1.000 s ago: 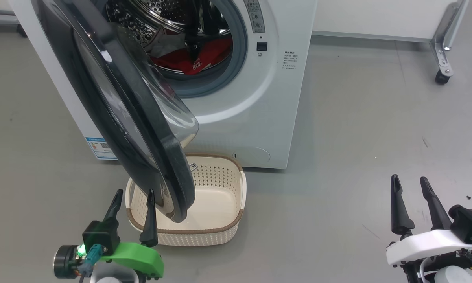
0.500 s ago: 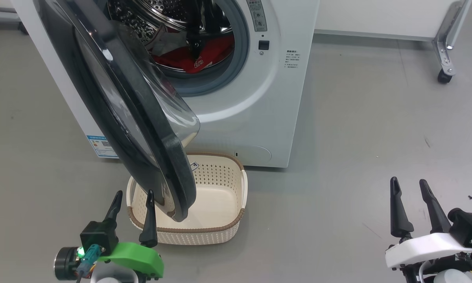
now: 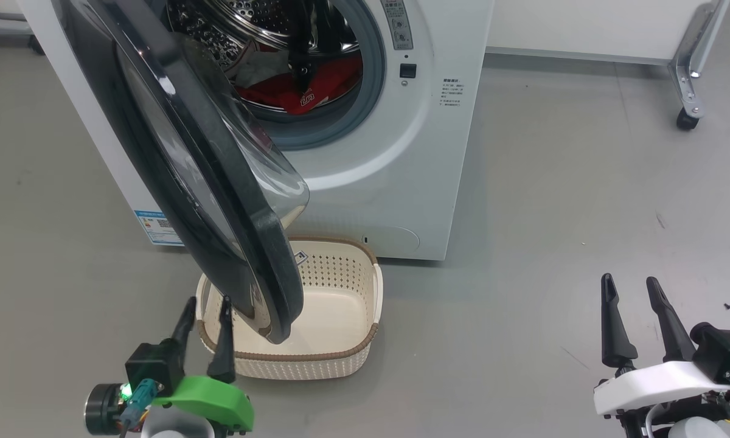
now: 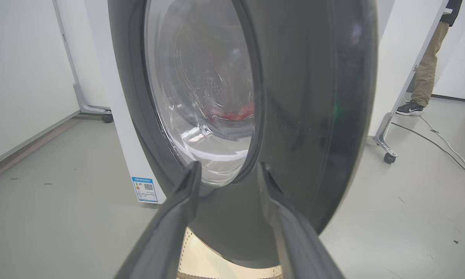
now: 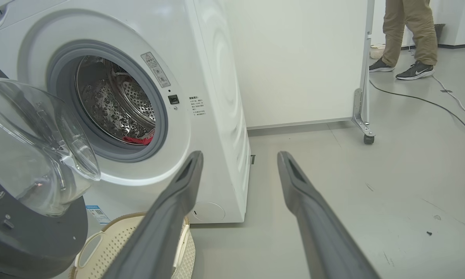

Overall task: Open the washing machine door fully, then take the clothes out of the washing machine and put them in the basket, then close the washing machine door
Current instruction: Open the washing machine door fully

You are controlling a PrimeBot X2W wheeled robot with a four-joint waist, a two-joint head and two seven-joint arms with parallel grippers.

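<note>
The white washing machine (image 3: 401, 170) stands ahead, and the washing machine door (image 3: 219, 201) swings out partway towards me, with its black rim hanging over the cream basket (image 3: 340, 353) on the floor. Red clothes (image 3: 304, 91) lie in the steel drum. My left gripper (image 3: 207, 299) is open at the lower left. Its fingers point at the door's lower rim (image 4: 314, 116) from just in front of it, and nothing is between them. My right gripper (image 3: 628, 278) is open and empty over the bare floor at the lower right, well away from the machine.
A white panel on a wheeled metal frame (image 3: 684, 118) stands behind the machine on the right. A person's legs (image 5: 410, 35) and a floor cable (image 5: 422, 100) are beyond it. Open grey floor lies to the right of the basket.
My left gripper's fingers have drawn somewhat closer together. The door, the basket and the right gripper have stayed put.
</note>
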